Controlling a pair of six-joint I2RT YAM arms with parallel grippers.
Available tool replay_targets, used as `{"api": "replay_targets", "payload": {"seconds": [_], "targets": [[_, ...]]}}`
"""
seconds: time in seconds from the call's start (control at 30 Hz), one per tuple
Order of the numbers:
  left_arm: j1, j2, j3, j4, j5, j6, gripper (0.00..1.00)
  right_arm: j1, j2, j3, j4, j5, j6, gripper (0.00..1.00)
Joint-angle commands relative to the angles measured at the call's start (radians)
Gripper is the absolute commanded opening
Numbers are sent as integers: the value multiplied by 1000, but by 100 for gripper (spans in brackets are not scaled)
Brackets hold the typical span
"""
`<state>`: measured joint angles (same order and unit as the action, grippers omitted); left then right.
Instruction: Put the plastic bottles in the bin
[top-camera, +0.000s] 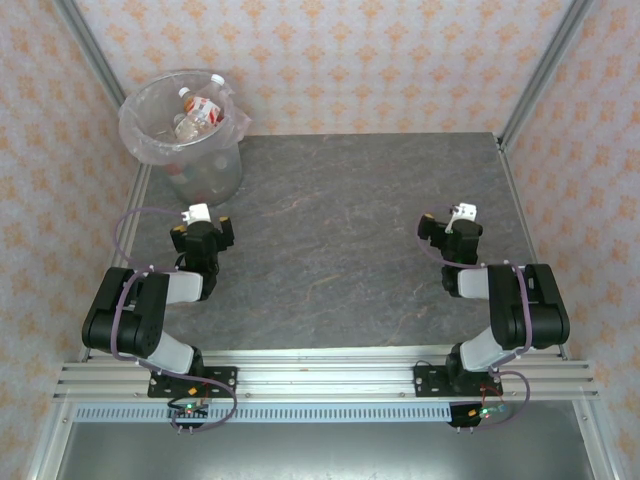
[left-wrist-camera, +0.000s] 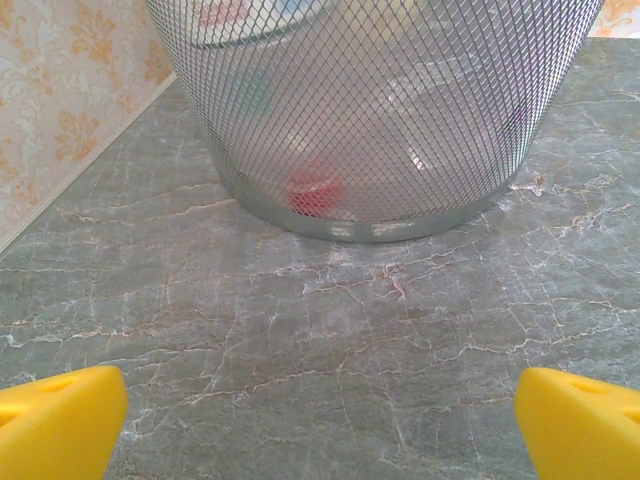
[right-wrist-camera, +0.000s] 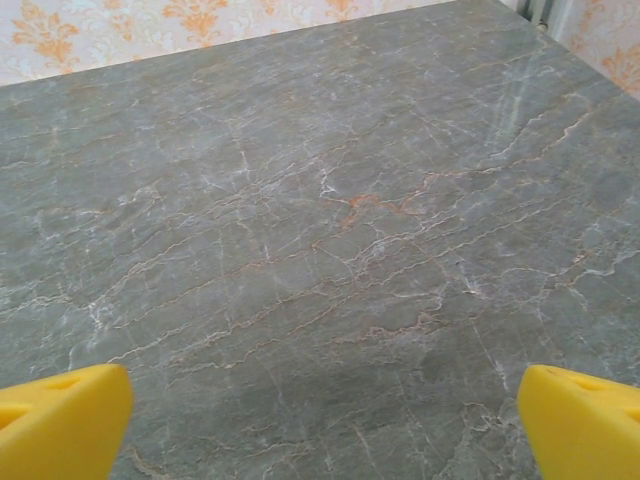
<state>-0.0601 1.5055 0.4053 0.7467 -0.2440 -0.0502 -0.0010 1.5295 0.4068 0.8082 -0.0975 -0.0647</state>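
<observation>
One bin (top-camera: 205, 172) stands at the far left corner of the desk (top-camera: 340, 230), close to both the far edge and the left edge. A clear bag (top-camera: 138, 128) lines it and folds out over the rim. From above, at least two bottles (top-camera: 203, 108) lie inside near the top: one with a white cap and a red label, and a clear one beside it. How many more lie beneath them cannot be told.

In the left wrist view the bin (left-wrist-camera: 380, 120) has a wire mesh wall. Blurred shapes sit behind the mesh, among them something red (left-wrist-camera: 315, 188) low by the base.

There are two arms, both folded back near the desk's near edge. The left pincer (top-camera: 203, 232) faces the bin with a strip of bare desk (left-wrist-camera: 330, 330) between them. Its two yellow fingertips (left-wrist-camera: 55, 420) sit wide apart at the bottom corners of its wrist view, and it holds nothing.

The right pincer (top-camera: 450, 232) is toward the right edge, well apart from the bin. It is also spread wide and empty, with its yellow fingertips (right-wrist-camera: 580, 420) at the lower corners of its own view. Grey veined desk (right-wrist-camera: 320, 230) runs ahead of it to the far edge.

Patterned walls (top-camera: 400, 60) close the far, left and right edges. A metal rail (top-camera: 330, 380) runs along the near edge.
</observation>
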Motion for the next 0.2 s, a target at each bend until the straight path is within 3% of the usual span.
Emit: {"api": "replay_targets", "payload": {"seconds": [0.0, 0.17], "targets": [[-7, -10, 0, 33, -30, 13, 100, -5, -6, -8, 8, -41, -9, 99], [-7, -10, -1, 36, -28, 15, 100, -4, -7, -9, 10, -41, -11, 99]]}}
